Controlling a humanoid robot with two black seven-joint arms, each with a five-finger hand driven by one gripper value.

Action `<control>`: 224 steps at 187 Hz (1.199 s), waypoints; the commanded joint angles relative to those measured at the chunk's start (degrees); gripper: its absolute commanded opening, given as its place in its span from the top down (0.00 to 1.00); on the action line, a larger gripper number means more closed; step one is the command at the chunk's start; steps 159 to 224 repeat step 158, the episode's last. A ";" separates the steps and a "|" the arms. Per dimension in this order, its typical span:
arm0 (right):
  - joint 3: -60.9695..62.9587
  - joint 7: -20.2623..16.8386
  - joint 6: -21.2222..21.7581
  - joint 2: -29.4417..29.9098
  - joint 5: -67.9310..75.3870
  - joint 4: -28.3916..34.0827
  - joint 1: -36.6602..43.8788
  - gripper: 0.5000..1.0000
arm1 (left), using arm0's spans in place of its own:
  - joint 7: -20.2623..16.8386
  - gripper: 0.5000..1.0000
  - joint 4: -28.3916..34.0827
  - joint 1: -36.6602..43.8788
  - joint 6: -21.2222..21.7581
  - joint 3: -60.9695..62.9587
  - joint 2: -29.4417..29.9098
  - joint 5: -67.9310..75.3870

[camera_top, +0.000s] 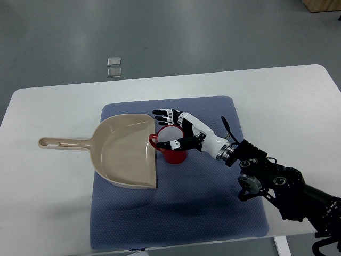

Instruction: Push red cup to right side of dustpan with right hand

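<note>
A red cup (171, 151) stands upright on the blue mat (202, 202), its handle toward the beige dustpan (125, 149) and touching the pan's open right edge. My right hand (171, 128) reaches in from the lower right and sits over the cup. Its fingers (165, 115) spread along the cup's far rim, and the thumb (178, 142) lies across the near rim. The fingers are extended, not closed around the cup. The dustpan lies flat with its handle (61, 143) pointing left.
The mat lies on a white table (48, 213). My right arm's black forearm (282, 184) crosses the mat's right edge. Two small square plates (114, 66) sit on the grey floor beyond the table. A wooden piece (322, 5) shows at the top right.
</note>
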 commanded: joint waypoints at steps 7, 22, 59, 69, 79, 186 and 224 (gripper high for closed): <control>0.00 0.00 -0.19 -0.96 1.92 -0.17 0.32 0.14 | 0.01 0.00 0.00 0.00 0.00 0.05 0.00 0.00; 0.00 0.00 -0.45 -2.01 3.24 -0.17 1.20 0.14 | 0.01 0.00 0.00 0.00 0.00 0.05 0.00 0.00; 2.99 0.00 -0.72 -4.12 9.39 -0.79 2.96 0.14 | 0.01 0.00 0.00 0.00 0.00 0.05 0.00 0.00; 4.84 -0.19 -0.72 -4.56 12.38 -1.14 3.22 0.14 | 0.01 0.00 0.00 0.00 0.00 0.05 0.00 0.00; 6.77 -2.74 -0.54 -4.91 17.38 -1.40 3.49 0.14 | 0.01 0.00 0.00 0.00 0.00 0.13 0.00 0.00; 10.02 -7.75 7.37 -5.97 39.89 -7.29 2.87 0.14 | 0.01 0.00 -0.09 0.00 0.00 0.13 0.00 0.09; 10.02 -7.75 7.37 -5.97 39.89 -7.29 2.87 0.14 | 0.01 0.00 -0.09 0.00 0.00 0.13 0.00 0.09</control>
